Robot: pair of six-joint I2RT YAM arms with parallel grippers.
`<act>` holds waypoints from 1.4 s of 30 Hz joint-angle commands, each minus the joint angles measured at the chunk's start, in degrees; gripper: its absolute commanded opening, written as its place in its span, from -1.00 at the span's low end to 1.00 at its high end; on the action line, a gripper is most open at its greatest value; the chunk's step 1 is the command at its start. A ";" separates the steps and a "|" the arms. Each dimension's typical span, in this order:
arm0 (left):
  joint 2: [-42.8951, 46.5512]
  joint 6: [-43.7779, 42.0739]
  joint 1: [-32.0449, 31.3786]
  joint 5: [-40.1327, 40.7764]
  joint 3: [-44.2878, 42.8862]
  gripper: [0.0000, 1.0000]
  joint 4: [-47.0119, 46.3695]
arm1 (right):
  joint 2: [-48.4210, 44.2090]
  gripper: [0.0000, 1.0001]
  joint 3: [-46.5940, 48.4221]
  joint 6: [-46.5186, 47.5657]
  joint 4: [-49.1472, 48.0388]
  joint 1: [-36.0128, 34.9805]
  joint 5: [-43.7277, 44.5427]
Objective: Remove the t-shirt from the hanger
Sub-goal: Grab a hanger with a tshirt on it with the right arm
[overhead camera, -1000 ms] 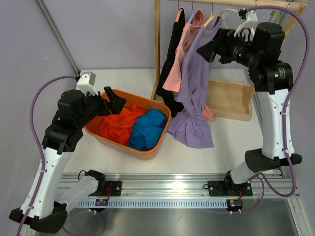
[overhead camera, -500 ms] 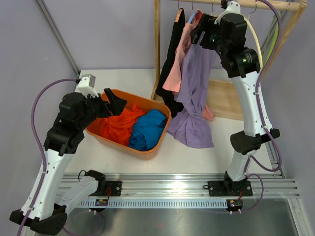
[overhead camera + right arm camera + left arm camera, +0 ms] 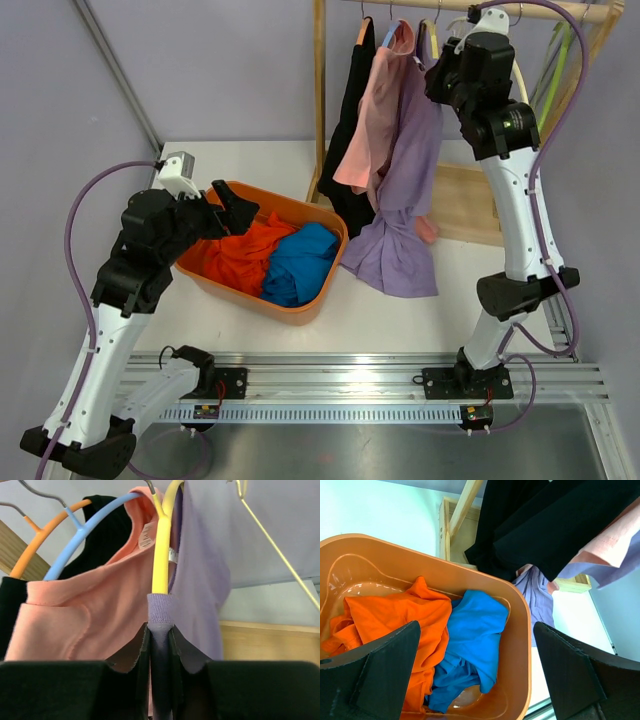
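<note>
Right claw (image 3: 160, 650) is clamping down on the lilac t-shirt (image 3: 200, 580), pinching the ribbed collar band right where it is wrapping the lower end of the yellow hanger (image 3: 161, 555). The fabric is running straight down between the two fingers, and the jaws are nearly together with the cloth-wrapped hanger between them.

The lilac t-shirt is hanging on that yellow hanger, up at the wooden rail (image 3: 500, 10). Its lower end is trailing onto the worktop (image 3: 250, 160) just beside the orange tub (image 3: 331, 262).

Just left of it in the right wrist view, a pink t-shirt (image 3: 90, 610) is sitting on a blue hanger (image 3: 90, 522), touching the lilac one at the neck. Further left, a black garment (image 3: 107, 525) is hanging on an orange hanger (image 3: 30, 555). On the other side, a bare pale-yellow hanger (image 3: 270, 545) is hanging apart from the lilac shirt.

In the top view the right arm is reaching high, with the claw at the rail end of the shirt. A wooden base tray (image 3: 470, 205) is sitting on the worktop under the rack.

Left claw (image 3: 475, 680) is hovering wide open over the orange tub, holding nothing and well apart from the rack. Inside the tub, an orange garment (image 3: 395, 620) is lying on the left, touching a blue garment (image 3: 472, 635) on the right.
</note>
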State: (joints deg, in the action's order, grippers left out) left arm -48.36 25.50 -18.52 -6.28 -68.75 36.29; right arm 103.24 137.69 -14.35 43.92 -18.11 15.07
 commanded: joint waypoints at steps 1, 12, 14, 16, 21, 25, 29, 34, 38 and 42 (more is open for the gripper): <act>0.02 -0.36 0.24 -2.33 -0.33 0.98 -4.04 | -2.96 -0.63 -1.19 1.78 -0.16 3.51 -1.79; -0.51 -0.53 0.24 -9.80 -0.15 0.97 -8.96 | -6.82 -1.00 -4.35 7.31 -8.05 11.60 -27.98; -0.51 -0.62 0.24 -10.59 -0.07 0.98 -9.40 | -7.96 -1.00 -4.71 7.49 -12.43 11.87 -28.51; -0.60 -0.62 0.24 -11.03 0.02 0.98 -9.66 | -7.97 -1.00 -4.18 7.32 -14.56 12.13 -28.69; -0.60 -0.36 0.24 -11.65 0.55 0.97 -10.37 | -8.14 -1.00 -2.95 6.44 -18.17 12.57 -28.78; -0.51 -0.45 0.24 -11.91 0.55 0.98 -10.45 | -9.19 -1.00 -4.44 5.56 -19.83 13.18 -29.39; -0.60 -0.62 0.24 -12.35 0.55 0.98 -10.54 | -10.69 -1.00 -5.94 4.95 -22.73 13.36 -30.10; -0.77 -1.06 0.24 -12.96 0.37 0.98 -11.77 | -11.57 -1.00 -6.29 4.51 -23.35 13.71 -30.89; -1.30 -1.50 0.24 -12.97 0.20 0.98 -12.21 | -13.59 -1.00 -8.31 4.86 -23.36 13.89 -31.77; -1.48 -3.08 0.24 -12.96 0.20 0.98 -12.91 | -15.35 -1.00 -9.54 6.00 -21.25 13.98 -32.82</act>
State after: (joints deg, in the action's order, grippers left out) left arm -49.74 24.36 -18.52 -17.80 -68.12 27.42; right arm 92.88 127.44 -9.80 32.51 -4.54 -15.81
